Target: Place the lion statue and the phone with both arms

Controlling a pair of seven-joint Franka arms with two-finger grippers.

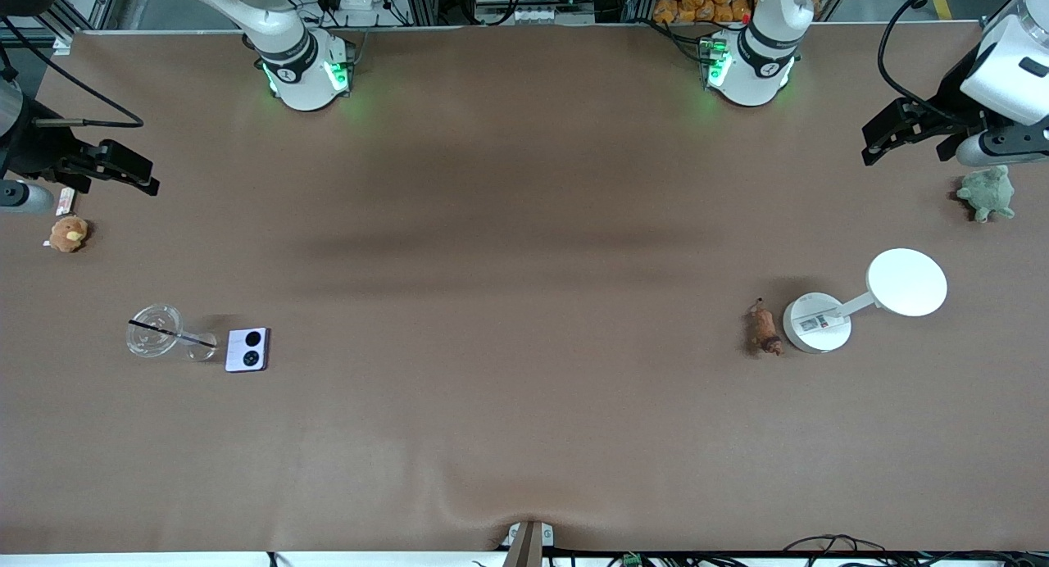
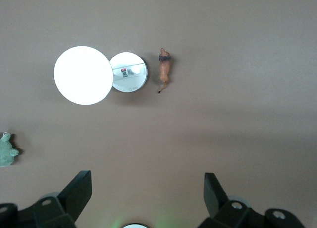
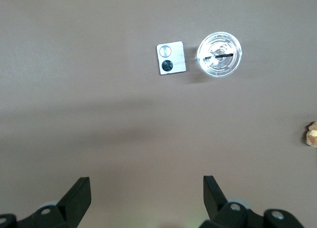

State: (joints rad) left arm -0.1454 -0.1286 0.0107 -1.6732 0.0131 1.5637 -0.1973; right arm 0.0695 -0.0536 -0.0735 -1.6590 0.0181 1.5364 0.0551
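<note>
Front view: a brown desk [image 1: 524,264] carries the phone [image 1: 247,350] toward the right arm's end, just beside a clear cup [image 1: 156,331]. The lion statue [image 1: 764,330] lies toward the left arm's end, just beside a white stand [image 1: 817,323]. The left pincer [image 1: 881,141] hangs near a green turtle plush [image 1: 987,193]; the right pincer [image 1: 139,175] hangs near a brown plush [image 1: 68,233].

Left wrist view: the left pincer [image 2: 147,188] is spread wide, empty, with the lion statue [image 2: 164,69] lying apart from it.

Right wrist view: the right pincer [image 3: 146,191] is spread wide, empty, with the phone [image 3: 171,58] lying flat beside the cup [image 3: 219,54].
</note>
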